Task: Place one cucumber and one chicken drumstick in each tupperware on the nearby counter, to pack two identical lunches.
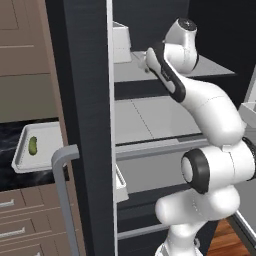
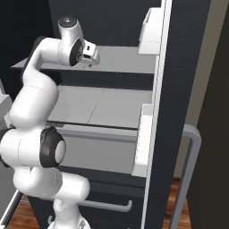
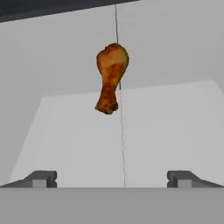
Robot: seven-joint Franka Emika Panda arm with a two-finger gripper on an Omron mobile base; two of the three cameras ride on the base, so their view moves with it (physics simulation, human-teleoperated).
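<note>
A browned chicken drumstick lies on the grey fridge shelf, thick end away from me. My gripper is open, its fingertips wide apart, and it stands short of the drumstick without touching it. The arm's wrist reaches in over the upper fridge shelf. To the left, a white tupperware sits on the black marbled counter, and one green cucumber lies in it. The fridge door hides the tupperware's right part.
The open fridge door's dark edge stands between fridge and counter, with a grey bar handle and white door bins. A lower grey shelf is under the arm. Brown drawers sit below the counter.
</note>
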